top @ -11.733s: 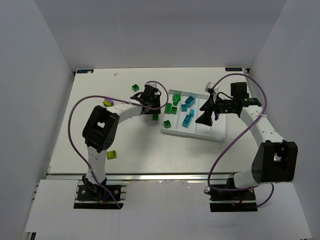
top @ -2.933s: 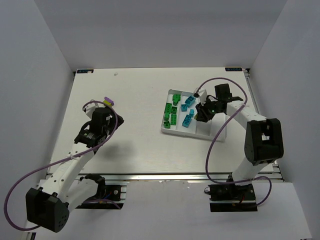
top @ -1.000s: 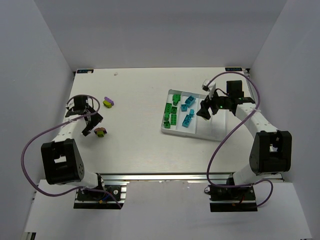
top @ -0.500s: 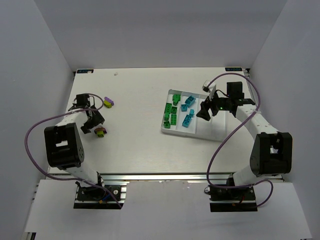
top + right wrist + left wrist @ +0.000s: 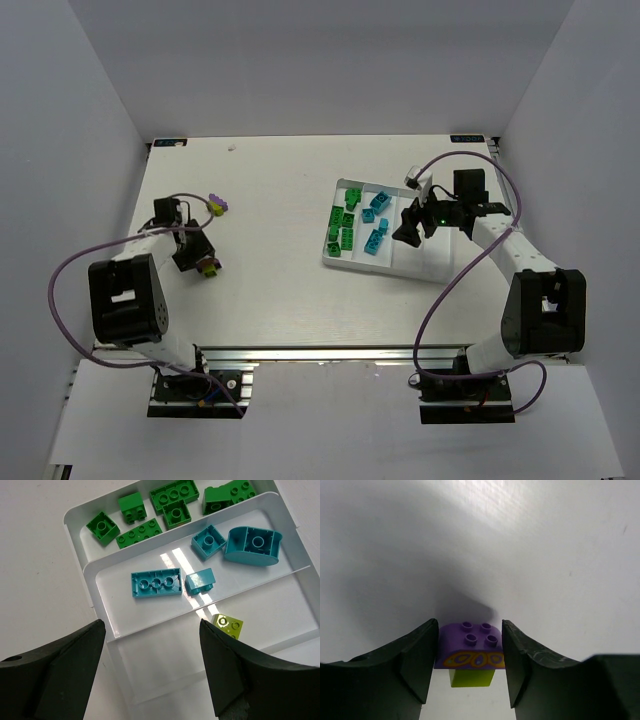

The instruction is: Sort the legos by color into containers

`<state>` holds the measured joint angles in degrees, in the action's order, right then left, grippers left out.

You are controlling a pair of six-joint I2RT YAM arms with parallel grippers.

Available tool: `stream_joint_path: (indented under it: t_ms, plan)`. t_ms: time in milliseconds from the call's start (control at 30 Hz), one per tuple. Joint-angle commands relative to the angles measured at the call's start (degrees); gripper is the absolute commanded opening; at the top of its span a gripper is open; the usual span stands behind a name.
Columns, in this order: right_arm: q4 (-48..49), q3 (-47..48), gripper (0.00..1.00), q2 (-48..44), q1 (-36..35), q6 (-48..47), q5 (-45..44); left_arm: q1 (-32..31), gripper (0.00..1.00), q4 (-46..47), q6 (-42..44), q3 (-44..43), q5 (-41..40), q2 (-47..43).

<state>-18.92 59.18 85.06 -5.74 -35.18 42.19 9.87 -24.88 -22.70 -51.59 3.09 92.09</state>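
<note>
Purple lego (image 5: 470, 639) flush between left gripper (image 5: 470, 647)

Bright, even white light falls from above in your overhead view, with soft shadows under both arms. In your left wrist view, a broad grey shadow dims the upper left and pools behind the purple brick (image 5: 472, 642). In your right wrist view, glare streaks cross the centre of the white tray (image 5: 160, 650), and focus is sharp.

The top camera looks down from behind both arms (image 5: 150, 245). Each wrist camera peers closely between its jaws; the left's purple lego (image 5: 470, 640) and the right's tray (image 5: 165, 652) also show overhead.
</note>
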Motion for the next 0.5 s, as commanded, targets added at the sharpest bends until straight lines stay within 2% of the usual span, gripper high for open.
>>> stream_joint_path:
  t_ms: [0,167,300,467]
  plan:
    - [1.6,0.06,0.81,-1.65,0.2,0.37,1.57,-0.81,0.63,-0.25,0.55,4.56,5.86,-6.39]
    - [1.16,0.76,0.81,-1.47,0.2,0.29,2.1,-1.95,0.63,-0.78,-1.91,10.54,9.29,-14.55]
    - [0.64,1.11,0.81,-1.56,0.2,0.11,2.54,-2.48,0.64,-1.74,-3.84,11.86,10.79,-19.05]
    - [0.37,1.03,0.8,-2.26,0.2,0.11,2.98,-3.01,0.71,-4.64,-3.85,11.87,14.39,-22.39]
